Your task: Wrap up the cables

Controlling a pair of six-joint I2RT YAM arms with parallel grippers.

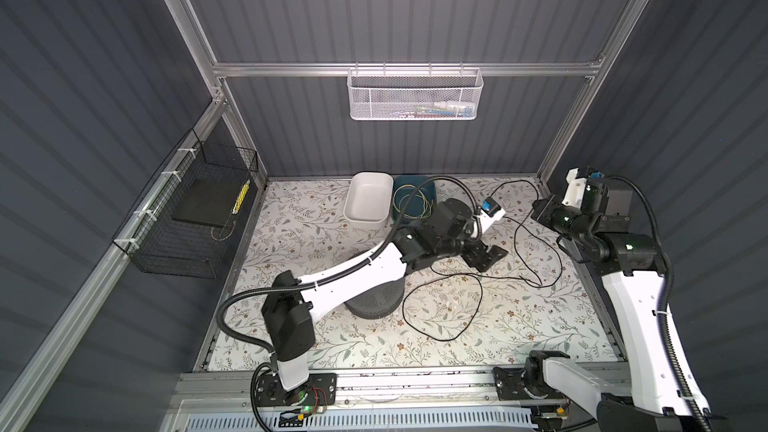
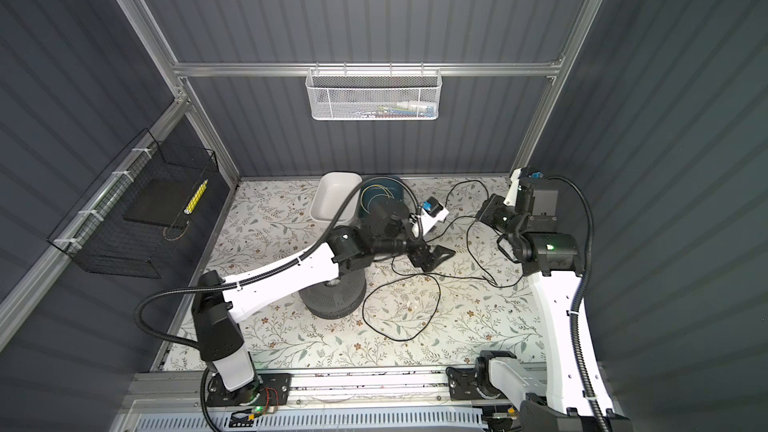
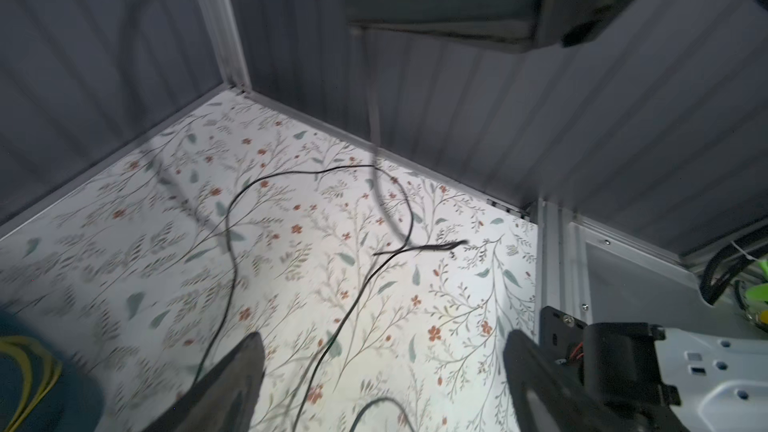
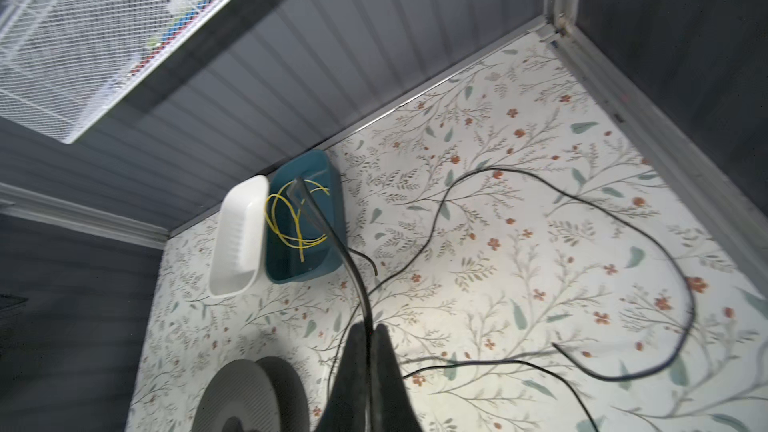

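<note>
Black and thin, the cable [image 1: 444, 340] lies sprawled in loose, wandering loops over the right half of the floral table [image 1: 332, 326]. None of it is gathered into a coil, so by my reckoning the wrapping is hardly begun and nearly all of it is left. The right gripper [image 4: 369, 329] is pinched tight on one strand near the far right side, its arm folded high by the right wall, while the left arm reaches across the middle, wrist dipped, and the left gripper [image 3: 384, 335] hangs high over the cable with fingers wide apart, gripping nothing.
</note>
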